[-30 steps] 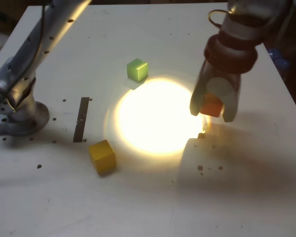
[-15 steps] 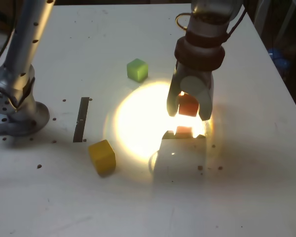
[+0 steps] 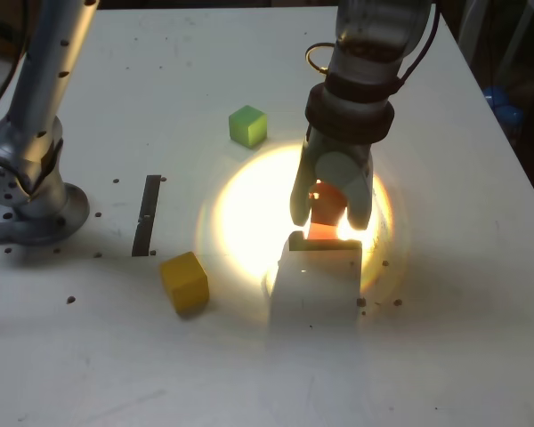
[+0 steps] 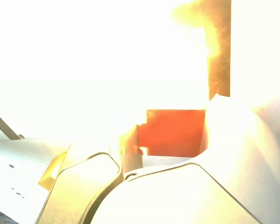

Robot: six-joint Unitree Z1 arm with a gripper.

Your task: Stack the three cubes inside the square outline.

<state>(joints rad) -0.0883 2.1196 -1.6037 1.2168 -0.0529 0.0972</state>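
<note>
My claw [image 3: 332, 210] pinches the orange-red cube [image 3: 327, 205] between its fingers, well apart from the yellow cube [image 3: 185, 283], toward the exterior view's right and upper side. The exterior view shows the green cube [image 3: 248, 126] beyond the yellow cube, slightly to that view's right; my wrist view leaves it out. There I get the held cube's broad, flat red face, with glare swallowing much of the desk [image 3: 445, 356]. A dark edge of the square outline [image 3: 325, 244] shows in both views; in the exterior view it lies to the yellow cube's right, slightly higher.

The yellow cube sits askew, a corner toward the exterior view's top. The cubes' sides look alike in length, while the narrow dark strip [image 3: 147, 215], up and left of the yellow cube, runs nearly upright in that view, its top leaning right.
</note>
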